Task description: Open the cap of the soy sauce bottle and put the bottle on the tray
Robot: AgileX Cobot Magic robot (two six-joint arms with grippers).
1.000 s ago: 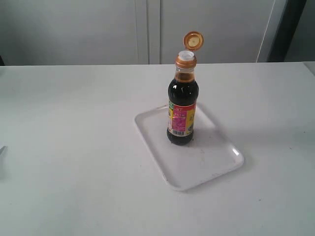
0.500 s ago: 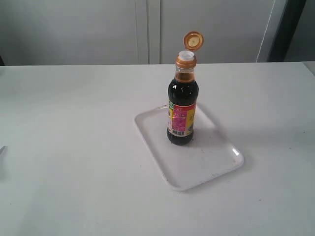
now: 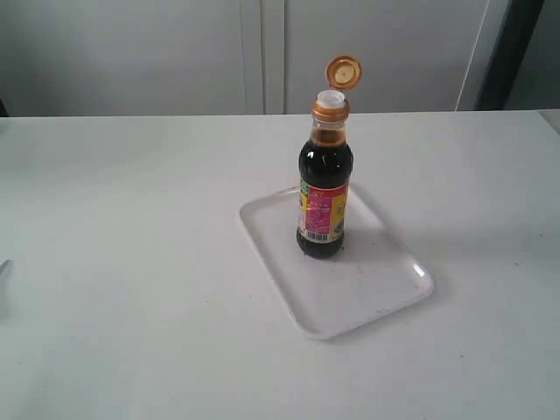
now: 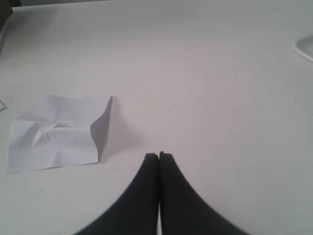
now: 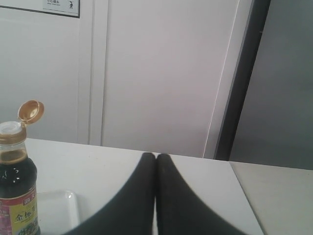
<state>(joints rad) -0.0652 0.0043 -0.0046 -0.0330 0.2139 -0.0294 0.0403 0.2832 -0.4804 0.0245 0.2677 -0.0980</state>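
Note:
The soy sauce bottle (image 3: 324, 206) stands upright on the white tray (image 3: 376, 289), toward its far end. Its orange-brown cap (image 3: 343, 72) is flipped up on the hinge, baring the white spout (image 3: 331, 99). The right wrist view also holds the bottle (image 5: 15, 186), its raised cap (image 5: 31, 110) and a corner of the tray (image 5: 58, 208). My right gripper (image 5: 156, 156) is shut and empty, well off to the side of the bottle. My left gripper (image 4: 159, 155) is shut over bare table, holding nothing. Neither gripper appears in the exterior view.
A crumpled sheet of white paper (image 4: 58, 132) lies on the table near my left gripper. A tray corner (image 4: 305, 48) shows at the edge of the left wrist view. A white wall (image 3: 262, 52) runs behind the table, with a dark upright (image 3: 507, 52) at the back right.

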